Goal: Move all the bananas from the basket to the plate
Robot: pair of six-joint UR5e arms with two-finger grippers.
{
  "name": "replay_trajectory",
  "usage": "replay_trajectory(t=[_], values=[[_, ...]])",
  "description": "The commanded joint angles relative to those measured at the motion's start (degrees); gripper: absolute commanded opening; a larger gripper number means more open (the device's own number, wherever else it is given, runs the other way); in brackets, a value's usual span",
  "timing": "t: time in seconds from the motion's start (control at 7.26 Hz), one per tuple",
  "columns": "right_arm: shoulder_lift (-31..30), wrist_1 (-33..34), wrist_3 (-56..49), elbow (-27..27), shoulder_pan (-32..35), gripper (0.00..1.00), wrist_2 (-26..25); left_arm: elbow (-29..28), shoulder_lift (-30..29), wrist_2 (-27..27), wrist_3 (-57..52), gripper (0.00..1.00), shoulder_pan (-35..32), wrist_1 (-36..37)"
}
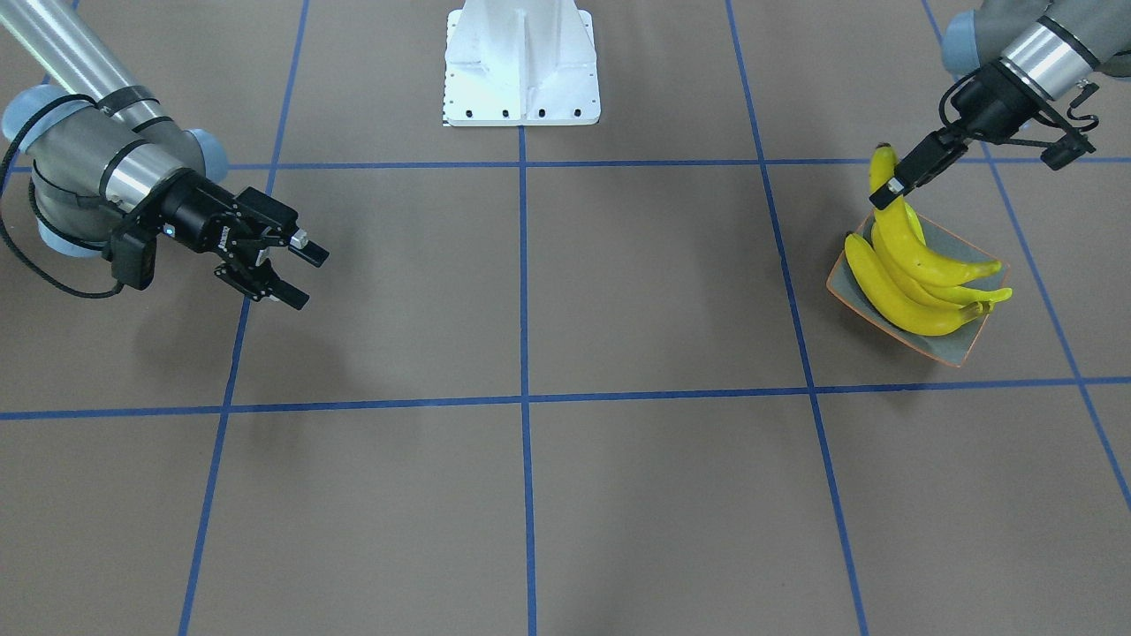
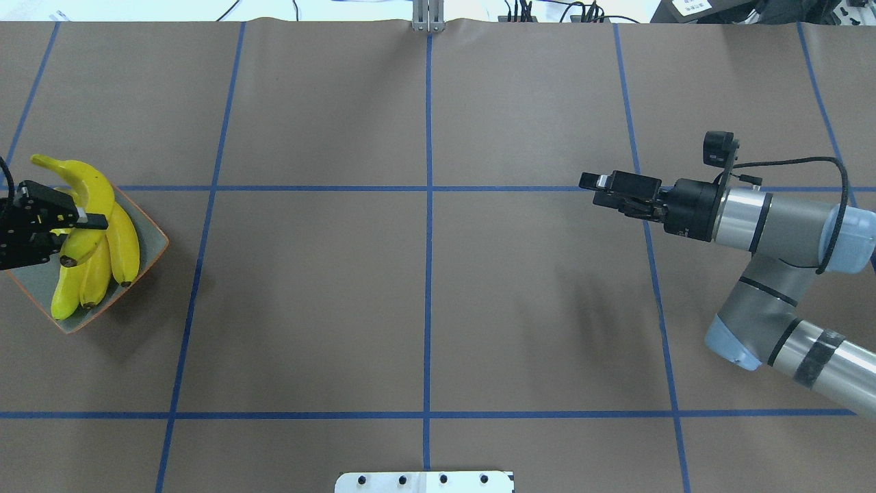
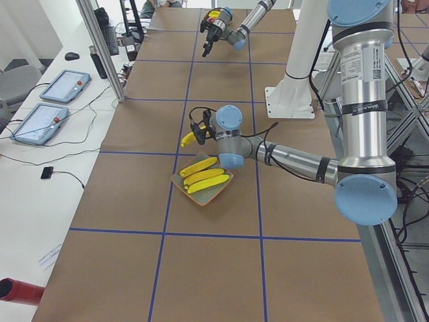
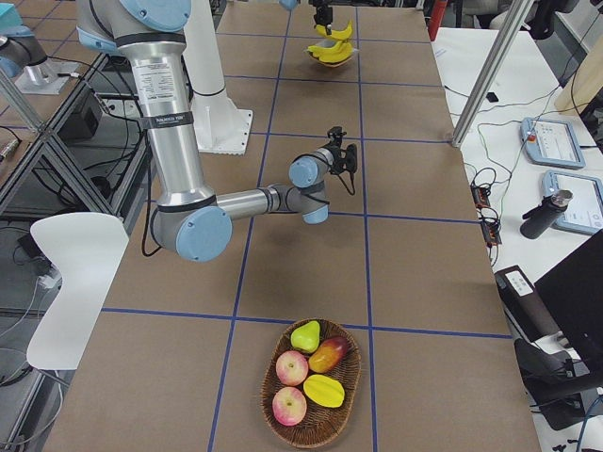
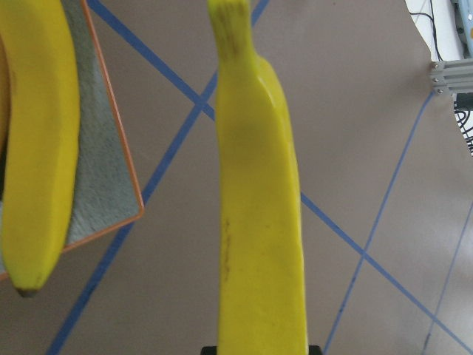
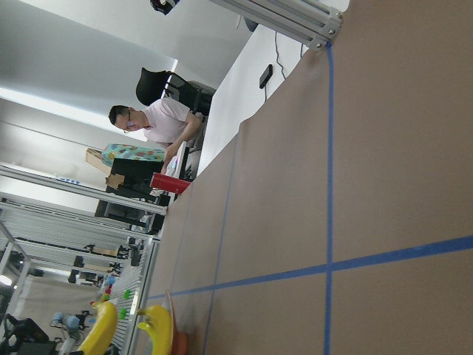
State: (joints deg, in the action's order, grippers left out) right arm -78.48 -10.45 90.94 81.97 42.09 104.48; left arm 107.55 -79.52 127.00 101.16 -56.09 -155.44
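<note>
Four bananas were counted at the table, three of them on the one plate and one clamped in the left gripper. That made two grippers in all, counting the right gripper. The single basket held five pieces of fruit: two apples, one pear, one mango and one yellow star-shaped fruit.
</note>
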Motion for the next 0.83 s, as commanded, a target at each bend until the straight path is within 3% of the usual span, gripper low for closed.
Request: replay_trajectory(t=[0.0,0.41,0.69], values=[[-3.33,4.46,-7.76,0.29,3.68,1.0,3.88,0.2,3.14,-2.11,-7.62,0.0,-0.16,6.01],[-5.8,11.91,-18.39,0.29,8.78,1.0,9.94,0.38,6.04,-7.27,-10.19,0.0,1.06,8.04],[-5.9,16.31,-22.8,0.29,11.15,1.0,10.83,0.47,8.06,-9.58,-11.6,0.0,2.3,10.51]])
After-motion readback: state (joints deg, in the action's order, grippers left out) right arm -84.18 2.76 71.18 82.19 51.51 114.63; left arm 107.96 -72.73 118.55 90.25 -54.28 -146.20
